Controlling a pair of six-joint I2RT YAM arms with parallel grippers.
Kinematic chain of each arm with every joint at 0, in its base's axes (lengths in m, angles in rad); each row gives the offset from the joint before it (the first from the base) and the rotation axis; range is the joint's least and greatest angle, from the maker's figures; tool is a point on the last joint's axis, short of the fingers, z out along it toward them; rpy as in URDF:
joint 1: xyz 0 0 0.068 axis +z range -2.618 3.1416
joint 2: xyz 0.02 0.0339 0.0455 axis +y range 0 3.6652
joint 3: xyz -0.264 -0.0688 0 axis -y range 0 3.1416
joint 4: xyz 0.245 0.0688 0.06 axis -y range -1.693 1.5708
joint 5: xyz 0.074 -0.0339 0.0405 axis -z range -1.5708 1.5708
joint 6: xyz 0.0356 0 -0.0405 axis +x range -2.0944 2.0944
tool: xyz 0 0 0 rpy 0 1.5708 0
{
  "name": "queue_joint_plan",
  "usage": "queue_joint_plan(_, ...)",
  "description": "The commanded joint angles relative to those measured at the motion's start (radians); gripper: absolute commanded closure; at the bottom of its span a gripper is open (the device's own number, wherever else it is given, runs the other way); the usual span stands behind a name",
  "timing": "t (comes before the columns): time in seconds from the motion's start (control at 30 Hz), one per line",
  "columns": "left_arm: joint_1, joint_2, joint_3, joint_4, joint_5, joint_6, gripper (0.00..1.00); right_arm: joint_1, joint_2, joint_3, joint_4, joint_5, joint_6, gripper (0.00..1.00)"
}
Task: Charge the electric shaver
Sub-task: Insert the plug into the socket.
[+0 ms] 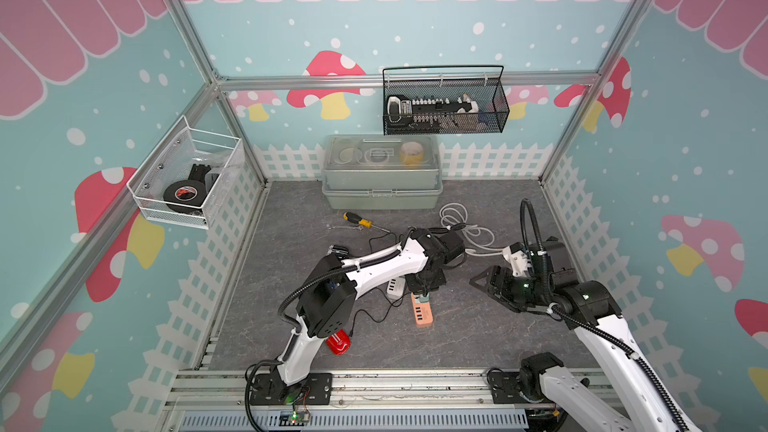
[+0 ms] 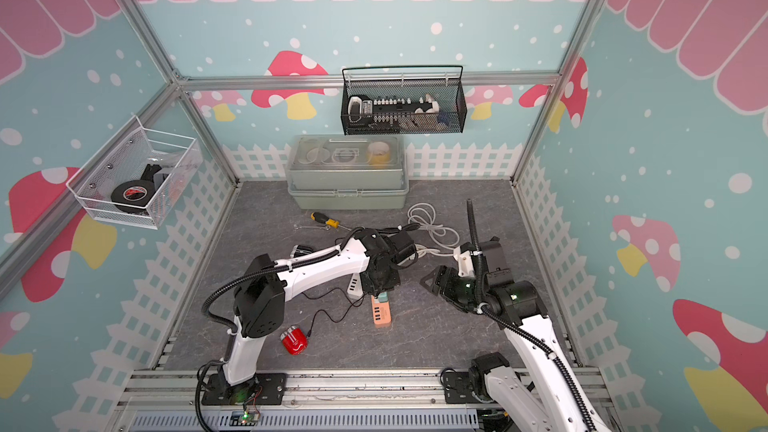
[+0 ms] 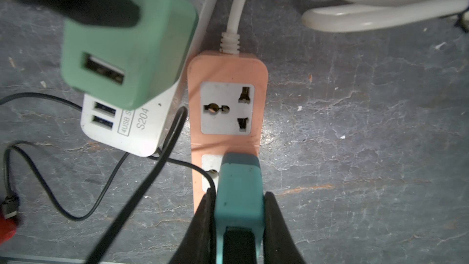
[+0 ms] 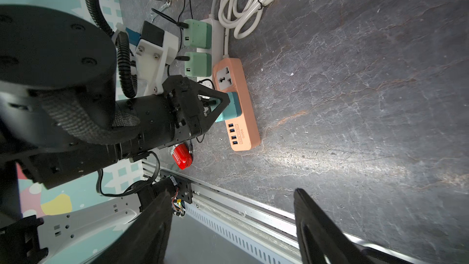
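The red electric shaver (image 1: 339, 342) (image 2: 294, 341) (image 4: 182, 158) lies on the grey floor near the left arm's base. A thin black cable (image 3: 63, 206) runs from beside it towards the orange power strip (image 3: 228, 72) (image 1: 423, 312) (image 4: 243, 123). My left gripper (image 3: 238, 196) (image 4: 223, 105) is shut on a teal charger adapter (image 3: 238, 173) (image 4: 229, 109), which stands over the strip's second socket. Its prongs are hidden. My right gripper (image 4: 232, 193) (image 1: 484, 280) hovers open and empty to the right of the strip.
A white power strip (image 3: 132, 128) with two green adapters (image 4: 198, 34) lies against the orange one. Behind are a coiled white cord (image 1: 461, 222), a screwdriver (image 1: 358, 220) and a grey toolbox (image 1: 382, 193). Wire baskets (image 1: 444, 126) (image 1: 183, 201) hang on the walls.
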Motion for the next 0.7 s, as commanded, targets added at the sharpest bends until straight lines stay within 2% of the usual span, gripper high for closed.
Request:
queue_joint_plan(0.0,-0.015,0.079,-0.008,-0.018,-0.039,-0.019,1.00,0.000,-0.022,-0.019,-0.020,0.011,0.007,0.26)
queue_joint_plan(0.17,-0.020,0.145,-0.039,0.009,-0.011,-0.036,1.00,-0.001,-0.049,-0.022,-0.020,0.016,0.021,0.26)
queue_joint_plan(0.3,-0.015,0.157,-0.113,0.074,0.056,-0.048,1.00,-0.001,-0.079,-0.023,-0.028,0.026,0.042,0.26)
queue_joint_plan(0.57,-0.009,0.092,-0.118,0.080,0.021,-0.008,1.00,0.000,-0.113,-0.036,-0.041,0.050,0.068,0.25)
queue_joint_plan(0.6,-0.009,0.078,-0.109,0.081,0.022,0.003,0.97,0.000,-0.108,-0.031,-0.041,0.051,0.064,0.24)
queue_joint_plan(0.67,-0.009,0.048,-0.094,0.078,0.010,0.017,0.81,-0.001,-0.096,-0.018,-0.041,0.052,0.058,0.24)
